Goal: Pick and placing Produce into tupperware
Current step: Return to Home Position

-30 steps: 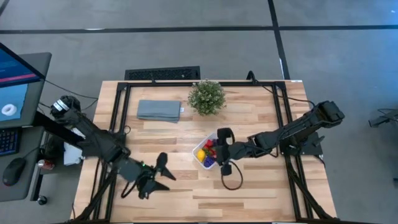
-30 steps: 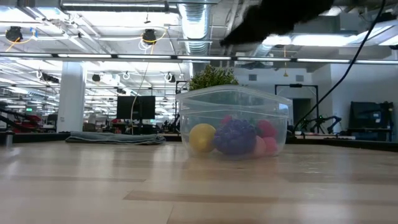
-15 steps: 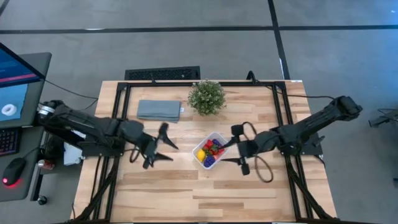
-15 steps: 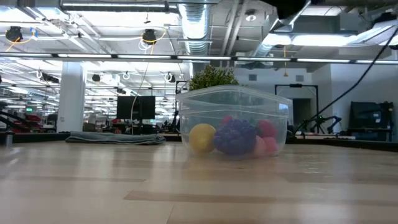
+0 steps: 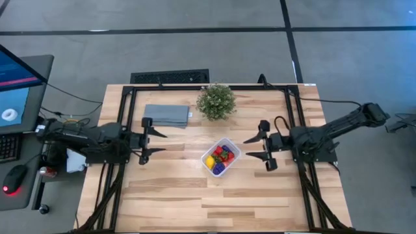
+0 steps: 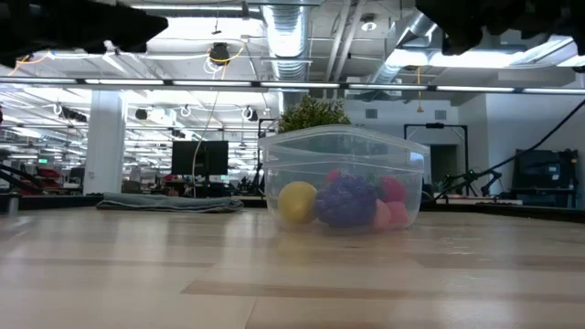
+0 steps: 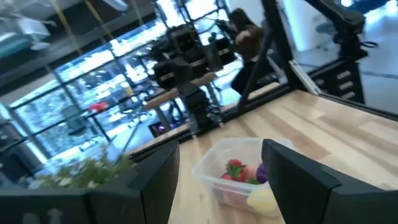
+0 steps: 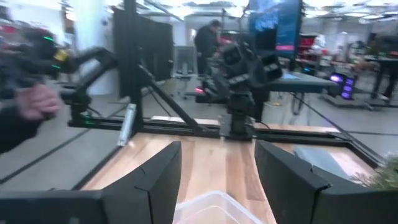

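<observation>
Counting from the middle outward, we find one small clear plastic box with rounded corners. It stands on the pale wooden table between the two arms, and all the toy produce in view lies inside it. From above we make out one yellow piece, two dark purple pieces and a red cluster whose pieces we cannot tell apart. The low view looks side-on through the box wall. It shows the same yellow ball and one bumpy purple piece, plus at least three pink-red pieces that merge when seen from above.

There are two grippers, and neither touches the box. The left gripper hangs over the table well to the box's left, its claw spread wide and empty. The right gripper hovers near the box's right side, likewise wide apart and holding nothing.

Each wrist view looks between its own two dark fingers at the box and the other arm beyond it. The low view shows the arms only as dark shapes along its top edge. One bushy green potted plant and one folded grey-blue cloth sit beyond the box. Both wrist views show a person in the room.
</observation>
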`<state>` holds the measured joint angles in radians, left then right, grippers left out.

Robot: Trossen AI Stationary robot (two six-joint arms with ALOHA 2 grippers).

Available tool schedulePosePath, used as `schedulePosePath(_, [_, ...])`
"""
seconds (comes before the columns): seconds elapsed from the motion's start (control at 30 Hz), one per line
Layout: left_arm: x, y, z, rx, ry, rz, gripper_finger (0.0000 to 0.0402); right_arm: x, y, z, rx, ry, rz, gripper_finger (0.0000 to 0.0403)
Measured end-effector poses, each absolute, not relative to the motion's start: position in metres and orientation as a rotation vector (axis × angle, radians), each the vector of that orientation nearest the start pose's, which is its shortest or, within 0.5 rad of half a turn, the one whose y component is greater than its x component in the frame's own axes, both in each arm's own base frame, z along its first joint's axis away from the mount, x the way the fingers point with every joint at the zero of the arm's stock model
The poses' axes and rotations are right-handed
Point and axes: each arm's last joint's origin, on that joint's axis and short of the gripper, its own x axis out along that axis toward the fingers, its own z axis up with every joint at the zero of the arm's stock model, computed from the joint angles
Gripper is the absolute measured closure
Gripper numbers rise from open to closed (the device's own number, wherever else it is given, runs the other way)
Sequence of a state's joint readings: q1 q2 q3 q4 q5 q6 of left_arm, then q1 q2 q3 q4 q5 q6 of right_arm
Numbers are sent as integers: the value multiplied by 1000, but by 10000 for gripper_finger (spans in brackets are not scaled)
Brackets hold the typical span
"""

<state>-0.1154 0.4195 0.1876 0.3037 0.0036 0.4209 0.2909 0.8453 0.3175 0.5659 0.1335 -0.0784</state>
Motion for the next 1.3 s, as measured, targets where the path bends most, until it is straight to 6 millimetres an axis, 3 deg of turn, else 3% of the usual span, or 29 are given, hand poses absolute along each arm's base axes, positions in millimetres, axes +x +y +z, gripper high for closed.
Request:
schedulePosePath(0.17, [113,-10,208,399,-153,-82,181,170,41,232,-67,-75,212,174])
schedulePosePath(0.33, [106,-10,195,394,-166,-81,181,165,33,216,-45,-58,176,175])
schedulePosePath(0.87, [93,-7,189,295,-126,-36,181,144,2,174,87,-114,243,175])
schedulePosePath(1.03, [93,-7,186,274,-96,-29,181,141,1,178,21,-155,347,175])
schedulePosePath(1.3, [93,-8,186,257,-98,-78,181,131,6,184,-69,-204,347,175])
